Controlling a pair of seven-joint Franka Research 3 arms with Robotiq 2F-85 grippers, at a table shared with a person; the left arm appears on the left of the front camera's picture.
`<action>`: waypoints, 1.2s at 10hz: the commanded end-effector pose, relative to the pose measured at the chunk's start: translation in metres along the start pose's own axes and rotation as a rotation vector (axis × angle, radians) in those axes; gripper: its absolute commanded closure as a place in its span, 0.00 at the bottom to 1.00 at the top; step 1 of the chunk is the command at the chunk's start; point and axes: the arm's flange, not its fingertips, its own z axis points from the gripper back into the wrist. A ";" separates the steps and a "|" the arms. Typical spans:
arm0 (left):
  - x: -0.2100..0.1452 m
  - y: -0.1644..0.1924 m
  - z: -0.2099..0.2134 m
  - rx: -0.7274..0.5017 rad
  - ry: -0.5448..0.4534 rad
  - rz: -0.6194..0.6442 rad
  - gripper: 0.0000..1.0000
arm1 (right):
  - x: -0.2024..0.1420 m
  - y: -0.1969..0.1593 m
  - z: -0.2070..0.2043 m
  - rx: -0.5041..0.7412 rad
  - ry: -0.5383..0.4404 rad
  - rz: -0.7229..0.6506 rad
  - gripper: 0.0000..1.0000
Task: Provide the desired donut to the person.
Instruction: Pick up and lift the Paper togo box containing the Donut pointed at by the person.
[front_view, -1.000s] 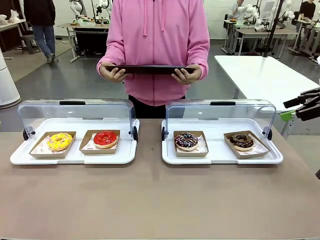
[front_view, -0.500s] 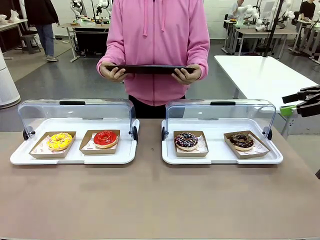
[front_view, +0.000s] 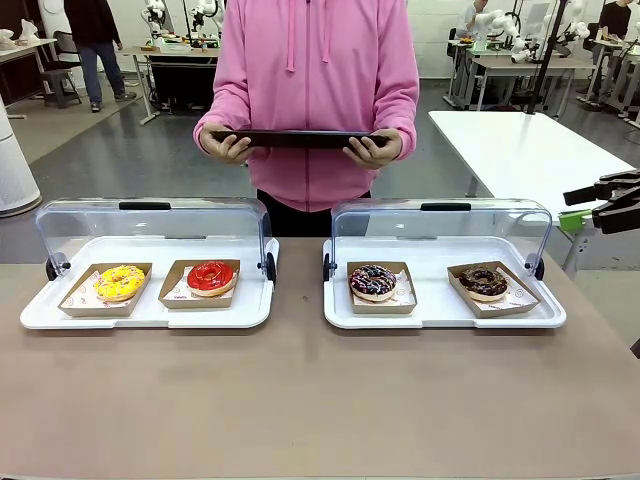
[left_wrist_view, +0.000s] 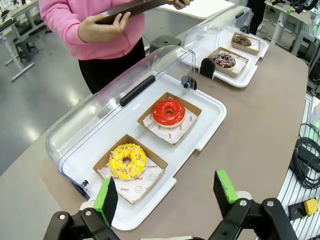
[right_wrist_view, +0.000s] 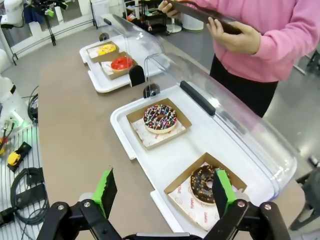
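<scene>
Four donuts lie in cardboard trays: a yellow donut (front_view: 120, 282) (left_wrist_view: 127, 161) and a red donut (front_view: 210, 277) (left_wrist_view: 169, 112) in the left white tray, a sprinkled chocolate donut (front_view: 373, 281) (right_wrist_view: 160, 118) and a dark chocolate donut (front_view: 483, 282) (right_wrist_view: 205, 184) in the right one. Nothing marks which donut is desired. The person (front_view: 318, 90) in a pink hoodie stands at the far side, both hands holding a dark flat tray (front_view: 298, 138). My left gripper (left_wrist_view: 165, 192) hovers open above the table near the yellow donut. My right gripper (right_wrist_view: 164, 190) (front_view: 585, 208) is open, off the table's right edge.
Both white serving trays (front_view: 150, 312) (front_view: 440, 315) have clear lids (front_view: 150, 225) (front_view: 440, 228) swung up at the back. The near half of the brown table (front_view: 300, 400) is bare. A white table (front_view: 520, 150) stands at the back right. Cables lie beside the table (right_wrist_view: 25, 185).
My right gripper at the picture's right edge has risen slightly and then stayed still. The donuts and the person's tray have not moved.
</scene>
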 end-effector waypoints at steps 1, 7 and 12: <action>-0.029 -0.035 -0.013 0.029 -0.027 -0.033 0.00 | 0.001 -0.003 -0.003 0.000 -0.010 0.027 0.00; 0.001 0.002 0.002 0.016 -0.004 -0.017 0.00 | 0.003 0.002 -0.002 -0.007 0.018 0.018 0.00; 0.001 0.002 0.002 0.016 -0.004 -0.017 0.00 | 0.003 0.002 -0.002 -0.007 0.018 0.018 0.00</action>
